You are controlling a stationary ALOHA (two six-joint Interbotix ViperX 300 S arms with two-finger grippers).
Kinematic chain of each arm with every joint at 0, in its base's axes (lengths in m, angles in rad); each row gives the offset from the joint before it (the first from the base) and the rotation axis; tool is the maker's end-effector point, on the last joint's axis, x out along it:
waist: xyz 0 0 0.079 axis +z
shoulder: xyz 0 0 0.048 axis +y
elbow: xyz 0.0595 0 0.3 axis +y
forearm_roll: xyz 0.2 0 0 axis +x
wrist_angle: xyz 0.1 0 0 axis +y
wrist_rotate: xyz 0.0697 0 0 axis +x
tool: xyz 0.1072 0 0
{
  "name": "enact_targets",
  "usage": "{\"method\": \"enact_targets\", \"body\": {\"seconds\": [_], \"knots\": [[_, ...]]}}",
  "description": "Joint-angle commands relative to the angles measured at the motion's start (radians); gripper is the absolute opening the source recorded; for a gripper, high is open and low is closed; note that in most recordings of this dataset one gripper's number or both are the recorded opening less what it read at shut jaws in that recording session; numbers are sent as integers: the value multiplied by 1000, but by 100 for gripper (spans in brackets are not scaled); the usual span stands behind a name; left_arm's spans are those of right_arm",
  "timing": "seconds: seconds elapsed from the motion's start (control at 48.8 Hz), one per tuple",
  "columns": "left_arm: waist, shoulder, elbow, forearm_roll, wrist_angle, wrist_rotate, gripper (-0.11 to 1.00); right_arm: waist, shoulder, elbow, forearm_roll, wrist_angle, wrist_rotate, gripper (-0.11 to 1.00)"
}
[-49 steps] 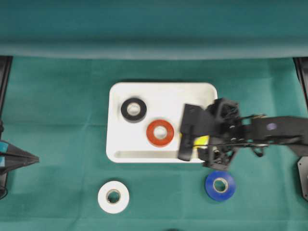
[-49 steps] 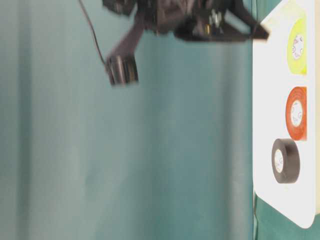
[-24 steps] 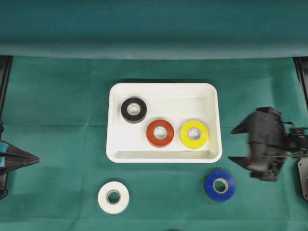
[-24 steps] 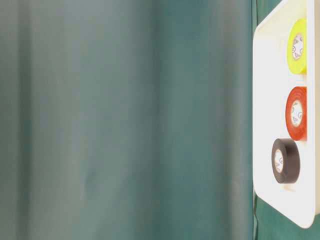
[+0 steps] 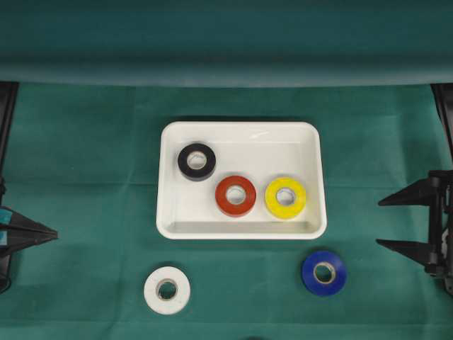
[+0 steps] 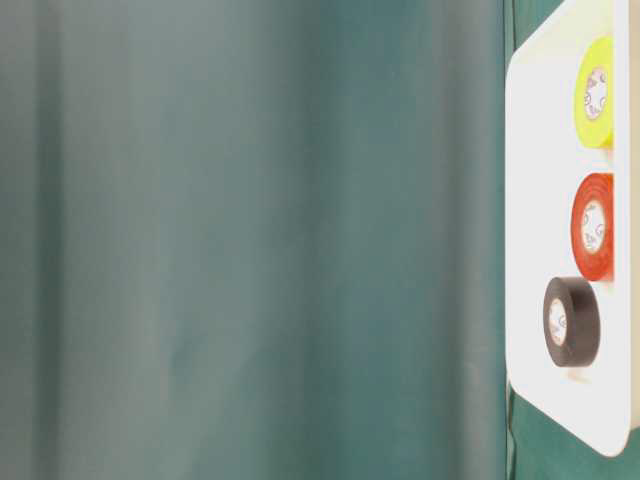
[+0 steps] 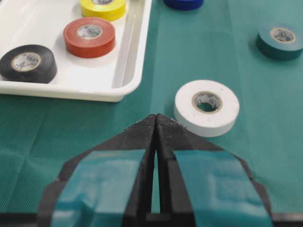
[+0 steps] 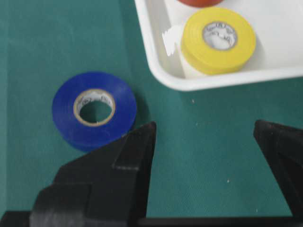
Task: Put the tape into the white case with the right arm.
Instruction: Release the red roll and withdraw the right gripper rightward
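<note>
The white case [image 5: 244, 137] lies mid-table and holds a black tape [image 5: 197, 161], a red tape [image 5: 236, 195] and a yellow tape [image 5: 285, 197]. A blue tape [image 5: 324, 273] lies flat on the cloth in front of the case's right corner, and a white tape [image 5: 167, 290] lies in front of its left corner. At the right edge my right gripper [image 5: 379, 223] stands open and empty, pointing toward the case. In the right wrist view the blue tape [image 8: 94, 109] lies just beyond its left finger [image 8: 137, 146]. My left gripper [image 5: 53, 232] is shut at the left edge.
A teal tape [image 7: 280, 40] lies on the green cloth beyond the white tape [image 7: 207, 106] in the left wrist view. A folded green cloth ridge [image 5: 226, 71] runs along the back. In the table-level view the case [image 6: 540, 200] shows at the right.
My right arm has pulled back from over the case to the right edge, open and empty. The yellow tape it covered now lies uncovered in the case.
</note>
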Motion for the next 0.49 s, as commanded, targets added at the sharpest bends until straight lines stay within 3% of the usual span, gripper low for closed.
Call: {"method": "enact_targets", "body": {"seconds": [0.0,0.205,0.471], "knots": [[5,11,-15,0,-11,2,0,-2,-15,-9,0,-15,0,50],[8,11,-15,0,-11,2,0,17,0,-3,0,-48,-2,50],[8,11,-15,0,-11,2,0,190,49,2,0,-81,-6,50]]}}
